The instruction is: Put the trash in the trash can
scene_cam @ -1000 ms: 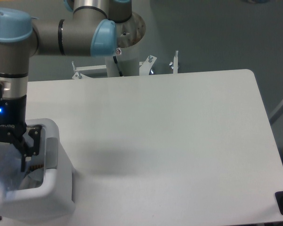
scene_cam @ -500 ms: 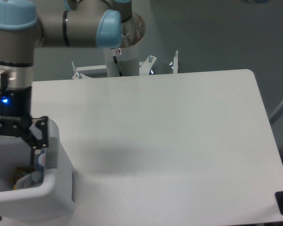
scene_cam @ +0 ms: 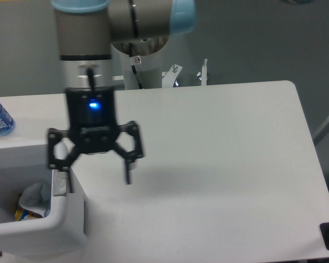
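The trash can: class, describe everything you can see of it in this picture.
The trash can is a white plastic bin with a thick rounded rim, standing upright at the table's lower-left corner, partly cut off by the picture's edge. A grey oblong tab sits on its right wall. Inside lie crumpled pale plastic and something yellow. The open gripper hovers beside its rim.

The white trash can [scene_cam: 65,227] stood at the table's front left corner. Crumpled translucent trash [scene_cam: 35,197] lay inside it.
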### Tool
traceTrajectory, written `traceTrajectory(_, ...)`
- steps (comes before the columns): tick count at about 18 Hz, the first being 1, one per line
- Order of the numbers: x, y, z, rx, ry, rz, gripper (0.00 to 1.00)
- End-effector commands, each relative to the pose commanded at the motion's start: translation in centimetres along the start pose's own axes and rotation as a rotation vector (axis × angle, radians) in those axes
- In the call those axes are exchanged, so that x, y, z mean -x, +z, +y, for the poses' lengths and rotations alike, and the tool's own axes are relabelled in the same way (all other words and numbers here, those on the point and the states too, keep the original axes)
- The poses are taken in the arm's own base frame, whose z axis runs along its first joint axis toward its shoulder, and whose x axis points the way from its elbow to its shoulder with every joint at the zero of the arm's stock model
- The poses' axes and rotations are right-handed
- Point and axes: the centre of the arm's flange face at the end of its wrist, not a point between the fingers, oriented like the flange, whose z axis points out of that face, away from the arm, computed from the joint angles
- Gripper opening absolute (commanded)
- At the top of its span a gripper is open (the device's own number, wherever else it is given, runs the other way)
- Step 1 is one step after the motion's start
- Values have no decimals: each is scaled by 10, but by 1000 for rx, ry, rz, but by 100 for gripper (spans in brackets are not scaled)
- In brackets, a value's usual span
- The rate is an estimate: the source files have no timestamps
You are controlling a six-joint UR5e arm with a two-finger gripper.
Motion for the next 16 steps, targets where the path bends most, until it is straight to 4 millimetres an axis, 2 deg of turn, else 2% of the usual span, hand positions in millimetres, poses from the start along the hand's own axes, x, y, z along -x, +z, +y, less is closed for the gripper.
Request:
traceTrajectory(4,26,15,21,88,97,-121,100)
traceTrajectory(7,60,15,29,158,197,-185,100)
traceTrajectory(9,69,12,35,240,312,-169,100)
traceTrajectory(11,82,-2,36,287,392,-163,100)
traceTrajectory(14,103,-20,42,321,423,-168,100)
traceTrajectory(16,104,-24,54,338,450,-161,100)
